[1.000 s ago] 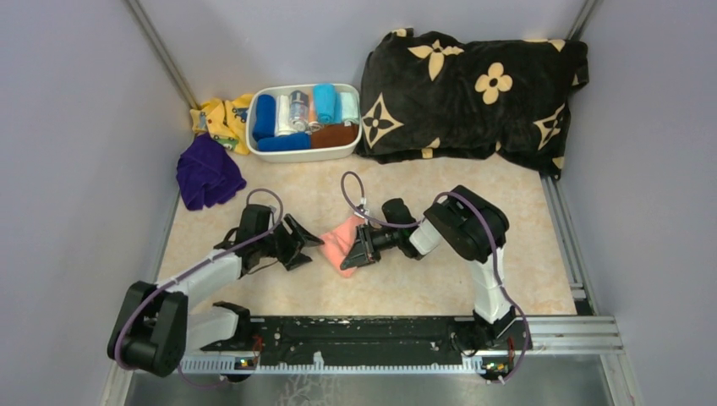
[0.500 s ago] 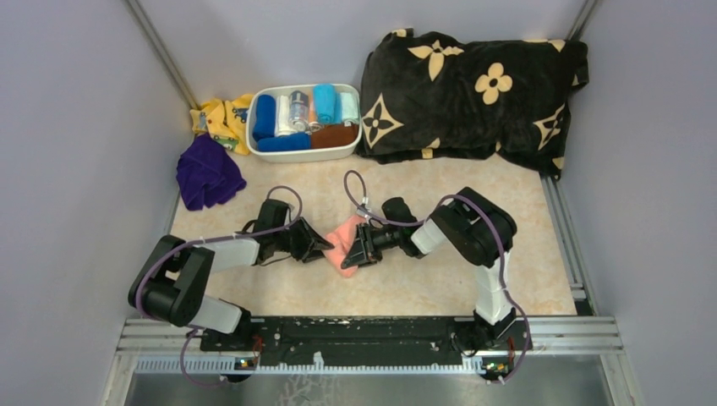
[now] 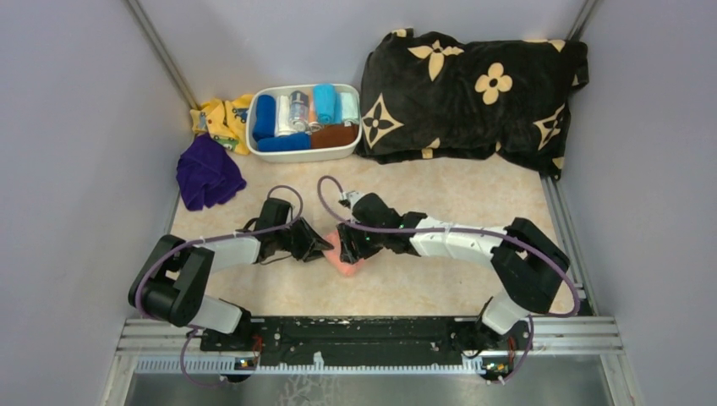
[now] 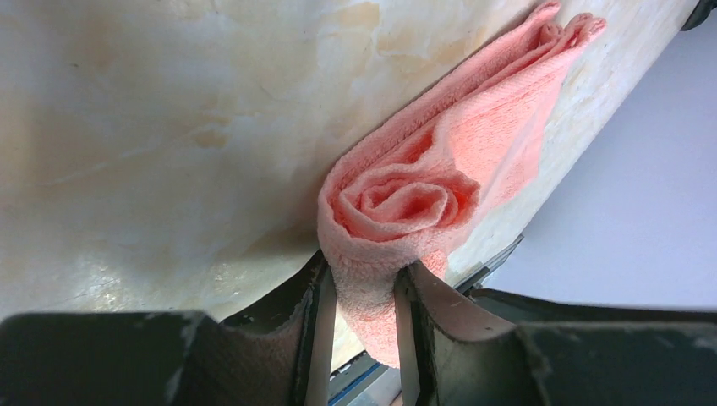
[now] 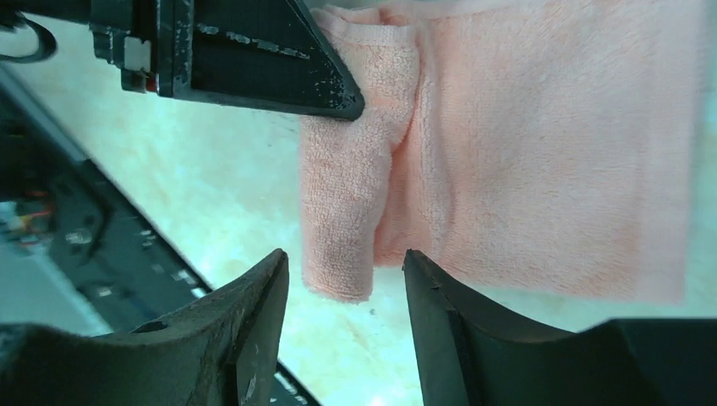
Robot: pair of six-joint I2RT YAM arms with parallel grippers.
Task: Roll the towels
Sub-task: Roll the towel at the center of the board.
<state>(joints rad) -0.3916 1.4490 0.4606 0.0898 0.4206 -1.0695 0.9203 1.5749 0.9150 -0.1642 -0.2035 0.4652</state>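
L pincer (image 4: 363,286) clamped on one end of the pink towel (image 4: 440,169), w/ the roll's spiral showing just past the tips. R pincer (image 5: 347,279) apart, jaws either side of the rolled edge w/o pinching it; the flat unrolled part spreads beyond.

Changed in the last sec: L came in from the left w/ jaws wide & shut on the roll. R, which had been shut on the cloth, let go, & rose a little above the desk (image 3: 423,286). Reads as a hand-over: L pins the roll so it won't spring open, R is free to re-grip & turn more. Roll started, far from done.

Purple towel (image 3: 205,173) lies crumpled by the left wall, well apart, untouched.

Room: bare desk behind the pink towel up to the basket (image 3: 303,156) & blanket (image 3: 473,85), also to the right under R arm. Front rail (image 3: 372,326) is near, so rolling away from the bases looks safer. Yellow cloth (image 3: 218,118) is tucked in the back left corner
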